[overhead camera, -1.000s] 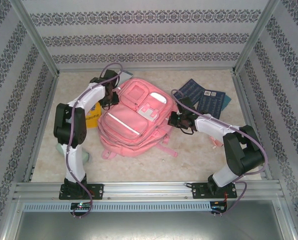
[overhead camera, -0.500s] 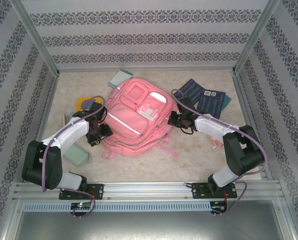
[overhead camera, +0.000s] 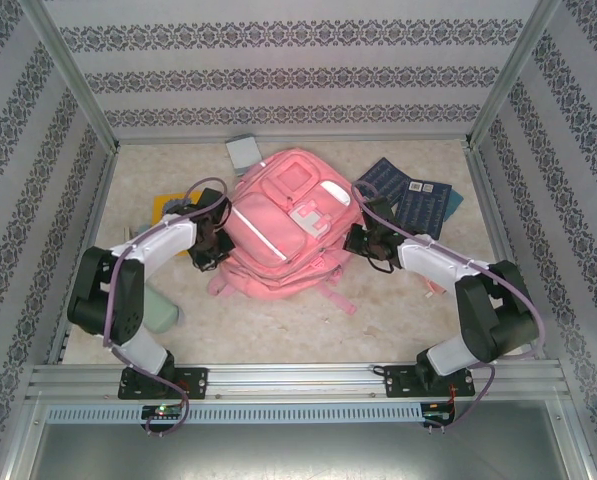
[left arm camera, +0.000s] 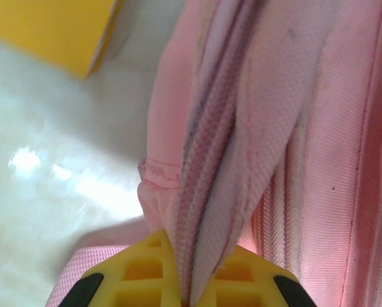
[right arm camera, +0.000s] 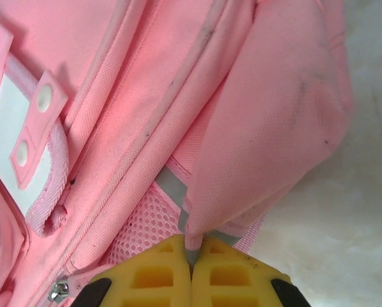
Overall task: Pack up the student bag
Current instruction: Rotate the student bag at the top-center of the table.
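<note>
Yellow box (overhead camera: 166, 208) and blue booklets (overhead camera: 418, 195) flank student bag (overhead camera: 288, 225).

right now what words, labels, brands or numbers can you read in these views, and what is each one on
No text can be read in any view.
Dark blue paper booklets: pale print and a small white label, too small to read.
White rectangular patch on the large pink fabric backpack: no lettering can be made out.
Flat yellow item: the face that shows is plain.

No legible text or labels anywhere
</note>
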